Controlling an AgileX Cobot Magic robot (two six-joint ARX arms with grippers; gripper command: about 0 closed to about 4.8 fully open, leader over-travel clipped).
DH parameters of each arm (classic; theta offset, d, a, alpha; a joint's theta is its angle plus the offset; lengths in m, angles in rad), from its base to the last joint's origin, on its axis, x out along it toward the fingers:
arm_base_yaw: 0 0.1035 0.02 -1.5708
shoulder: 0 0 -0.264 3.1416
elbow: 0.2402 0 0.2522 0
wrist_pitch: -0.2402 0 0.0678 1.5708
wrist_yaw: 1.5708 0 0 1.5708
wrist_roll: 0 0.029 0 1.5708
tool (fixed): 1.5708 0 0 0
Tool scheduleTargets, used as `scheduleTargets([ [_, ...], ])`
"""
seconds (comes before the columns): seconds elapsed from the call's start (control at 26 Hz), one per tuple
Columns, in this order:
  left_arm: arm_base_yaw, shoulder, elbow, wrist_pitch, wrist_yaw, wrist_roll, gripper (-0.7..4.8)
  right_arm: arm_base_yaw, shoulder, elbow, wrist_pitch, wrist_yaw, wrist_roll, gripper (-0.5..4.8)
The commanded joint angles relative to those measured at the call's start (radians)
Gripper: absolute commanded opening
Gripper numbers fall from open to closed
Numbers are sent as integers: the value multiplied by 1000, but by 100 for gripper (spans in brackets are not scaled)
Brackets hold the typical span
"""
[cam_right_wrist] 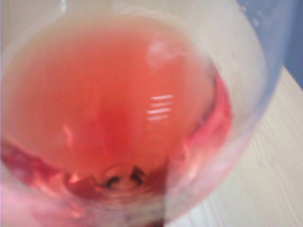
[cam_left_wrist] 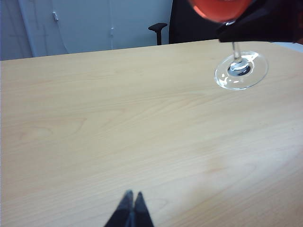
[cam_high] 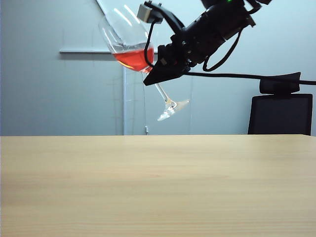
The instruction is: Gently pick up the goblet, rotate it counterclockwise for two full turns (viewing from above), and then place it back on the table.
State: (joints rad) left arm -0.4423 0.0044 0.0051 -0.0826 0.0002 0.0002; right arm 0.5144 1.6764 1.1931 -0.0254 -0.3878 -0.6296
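One table (cam_high: 158,187), one tilted goblet (cam_high: 129,47) pinched by right hand (cam_high: 154,76); left hand (cam_left_wrist: 131,210) pressed together.

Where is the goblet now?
In the exterior view the goblet hangs tilted high above the table, left of centre, held by the right gripper.
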Motion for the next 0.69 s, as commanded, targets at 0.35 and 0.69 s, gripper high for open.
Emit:
scheduleTargets([
  [0.35,-1,2,4,9,3,0,-5,-2,-131,-345,699,-21,380,-6],
  [0.69,-1,2,4,9,3,0,-5,-6,-142,-537,1070,114,633,-6],
])
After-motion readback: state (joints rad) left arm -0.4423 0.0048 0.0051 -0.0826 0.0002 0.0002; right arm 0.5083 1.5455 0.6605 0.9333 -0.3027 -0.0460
